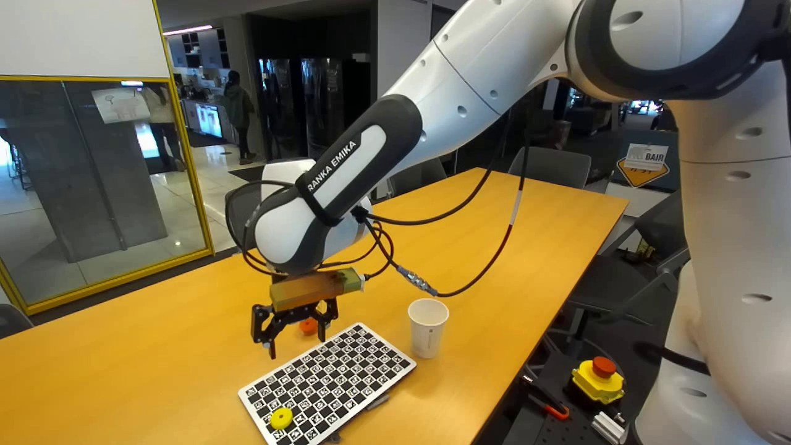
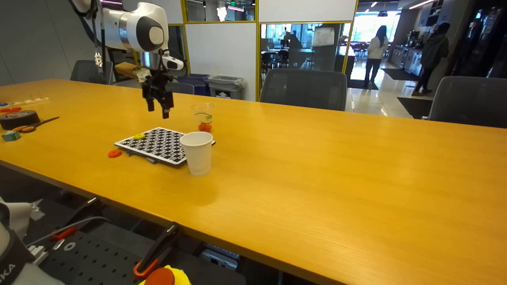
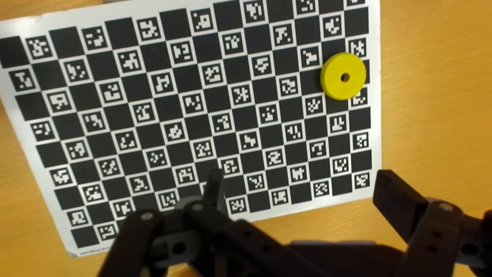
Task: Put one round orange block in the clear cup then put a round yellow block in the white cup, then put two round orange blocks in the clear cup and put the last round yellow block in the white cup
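In an exterior view: the black two-finger gripper (image 1: 296, 345) hangs by the far-left edge of the flat black-and-white checkered board (image 1: 334, 377), fingers spread. An orange-red round block (image 1: 308, 326) shows behind the fingers. A yellow round block (image 1: 281, 418) with a centre hole lies on the board, toward its near-left edge. The plain white tapered cup (image 1: 427, 327) is upright on the tan wooden table (image 1: 154, 364), just beside the board's right corner; touching or not, can't tell.

In an exterior view: gripper in the air, fingers apart. The clear plastic cup (image 2: 203, 113) is upright beyond the board, far right; orange-red blocks (image 2: 204, 127) at its bottom, count unclear. Another orange-red disc (image 2: 115, 153) flat on the table, just beside the board's left corner. Well apart at left: a black roll (image 2: 19, 119), orange-handled scissors (image 2: 27, 129), a small green block (image 2: 11, 136).

Wrist view: fingers wide apart, only board and table in the gap; yellow block on the board, far right.
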Robot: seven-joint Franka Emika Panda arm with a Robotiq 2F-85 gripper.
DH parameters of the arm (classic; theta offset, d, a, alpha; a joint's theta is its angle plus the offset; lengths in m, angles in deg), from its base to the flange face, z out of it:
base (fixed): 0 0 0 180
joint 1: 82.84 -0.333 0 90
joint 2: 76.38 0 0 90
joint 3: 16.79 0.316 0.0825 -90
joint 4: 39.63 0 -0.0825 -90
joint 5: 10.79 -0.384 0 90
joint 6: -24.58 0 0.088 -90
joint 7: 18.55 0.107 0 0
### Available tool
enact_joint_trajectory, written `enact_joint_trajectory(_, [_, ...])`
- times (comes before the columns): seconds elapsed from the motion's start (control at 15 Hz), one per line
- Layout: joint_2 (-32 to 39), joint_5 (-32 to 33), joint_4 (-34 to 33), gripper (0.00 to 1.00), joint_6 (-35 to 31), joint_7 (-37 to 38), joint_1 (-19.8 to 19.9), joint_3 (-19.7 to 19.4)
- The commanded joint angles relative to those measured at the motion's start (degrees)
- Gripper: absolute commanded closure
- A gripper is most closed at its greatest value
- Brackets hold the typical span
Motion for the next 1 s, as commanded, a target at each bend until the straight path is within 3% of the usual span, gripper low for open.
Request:
enact_joint_trajectory(0.0, [0.23, -2.4, 3.27, 0.0, -4.84, -1.94, -0.22, 1.58])
enact_joint_trajectory(0.93, [6.45, -0.78, 2.07, 0.0, -7.09, -0.4, -4.72, 2.45])
